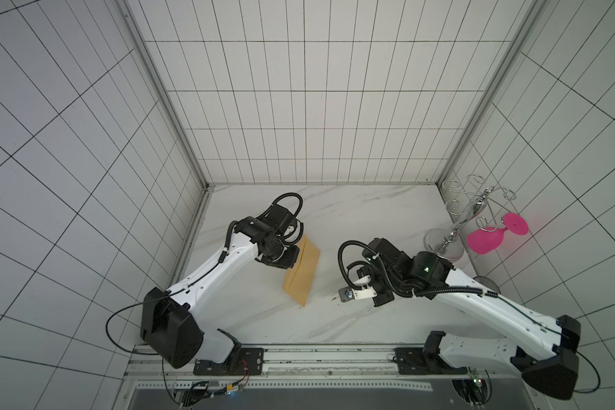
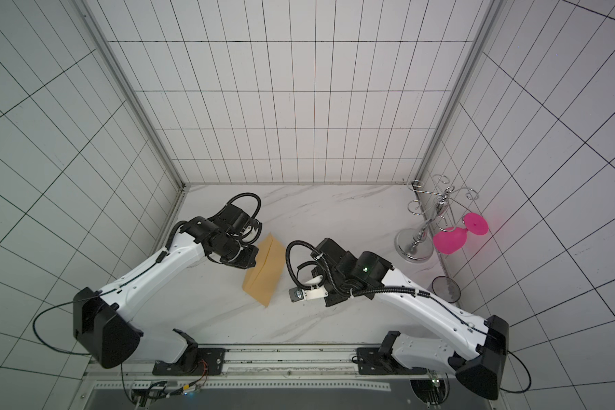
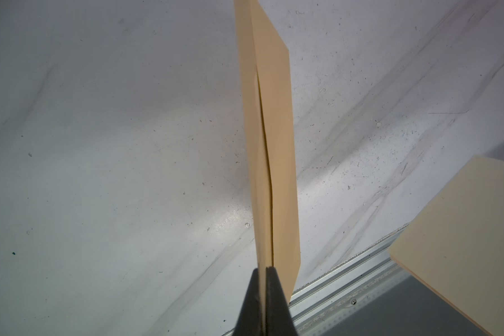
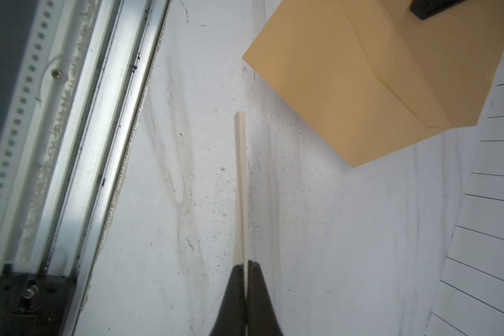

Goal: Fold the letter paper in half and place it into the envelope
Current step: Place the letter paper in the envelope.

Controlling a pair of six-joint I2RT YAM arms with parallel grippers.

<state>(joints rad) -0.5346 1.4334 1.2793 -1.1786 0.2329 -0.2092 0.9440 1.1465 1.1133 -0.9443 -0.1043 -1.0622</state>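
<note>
Nearest: metal rail (image 1: 299, 355) at the front edge w/ both arm bases, then the white marble worktop (image 1: 334, 319).

Right jaws come first, well up over the front of the worktop, just right of the middle. Right wrist view shows them fully shut on the letter paper (image 4: 240, 180), seen edge-on as a thin pale strip sticking out past the tips. In both top views the arm hides the sheet. Left wrist view catches it as a cream slab (image 3: 463, 247) w/ what looks like a doubled edge, so the fold is prob done. That's a judgement, as the crease itself isn't visible.

Next back, approx mid-worktop: the envelope (image 1: 300, 273), tan, raised & tilted, lower corner toward the front. It's near the paper but apart; can't tell if that corner touches the surface. Left jaws, behind it on the left side, are clamped tight on its upper end. In the left wrist view a dark slit runs down the envelope (image 3: 274, 145), maybe the mouth gaping a little, can't confirm.

Progress: folding looks finished, both items in hand. Left to do: line the paper's edge up w/ the mouth & slide it in. Nothing looks to be inside yet.

Far right corner: wire glass rack (image 1: 455, 227) & pink glass (image 1: 485, 239), not involved.
</note>
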